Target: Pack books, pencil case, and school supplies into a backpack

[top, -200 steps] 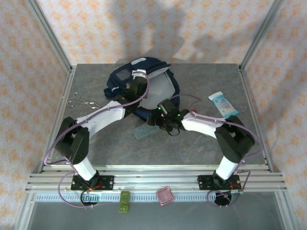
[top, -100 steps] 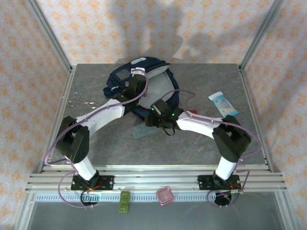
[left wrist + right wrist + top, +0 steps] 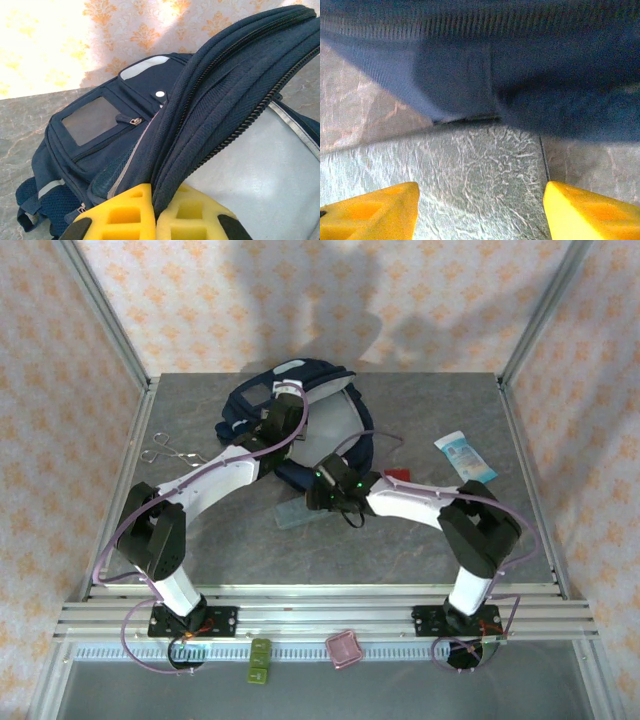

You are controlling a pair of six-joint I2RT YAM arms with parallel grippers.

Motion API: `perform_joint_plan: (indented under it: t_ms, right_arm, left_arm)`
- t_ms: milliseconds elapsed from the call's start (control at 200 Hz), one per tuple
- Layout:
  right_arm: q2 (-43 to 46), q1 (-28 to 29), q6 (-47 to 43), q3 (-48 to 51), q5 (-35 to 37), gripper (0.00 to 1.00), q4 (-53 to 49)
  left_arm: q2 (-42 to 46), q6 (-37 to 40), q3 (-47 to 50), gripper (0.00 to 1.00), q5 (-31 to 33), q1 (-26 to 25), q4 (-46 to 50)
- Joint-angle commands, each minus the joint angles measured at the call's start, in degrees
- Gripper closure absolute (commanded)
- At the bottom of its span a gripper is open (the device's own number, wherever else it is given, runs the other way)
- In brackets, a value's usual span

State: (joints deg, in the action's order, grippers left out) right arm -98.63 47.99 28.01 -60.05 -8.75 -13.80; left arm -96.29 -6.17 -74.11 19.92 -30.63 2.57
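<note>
— What is listed around the case?
— Scissors far left, tube right. The backpack is butted against it, flap clamped by the left gripper.
— Right gripper?
— Fingers held apart above the case; shifted left since before.

The left fingers pinch the backpack flap and hold it raised, leaving a mouth open over the pale lining; the left arm and right arm crowd its near side. The pencil case lies across the approach to that mouth, beneath the spread right fingers. The near desk between the arm bases is bare; scissors obstruct the left side, a white-and-blue tube the right.
</note>
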Motion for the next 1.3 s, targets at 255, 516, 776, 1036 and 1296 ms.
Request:
perform_joint_plan:
  t_ms: [255, 516, 776, 1036, 1296]
  right_arm:
    - [7.4, 6.95, -1.56, 4.92, -10.65, 0.32, -3.98]
    - [8.28, 7.05, -11.36, 2.94, 9.47, 0.11, -3.42]
    - [1.07, 6.73, -16.55, -1.38, 5.64, 0.06, 3.29]
    - [-2.44, 8.31, -18.56, -0.78, 0.59, 0.07, 1.57]
    - [-1.99, 13.64, -18.2, 2.66, 2.87, 0.13, -1.53]
  left_arm:
    - [0.02, -2.11, -2.53, 1.0, -1.41, -0.14, -2.0]
    - [1.45, -1.82, -2.27, 1.0, -1.64, -0.15, -1.69]
    - [1.81, -1.89, -2.54, 1.0, -1.62, -0.13, -0.81]
    - [1.94, -1.95, -2.45, 1.0, -1.5, -0.13, -0.8]
    - [1.79, -2.09, -2.32, 1.0, -1.9, -0.14, -1.25]
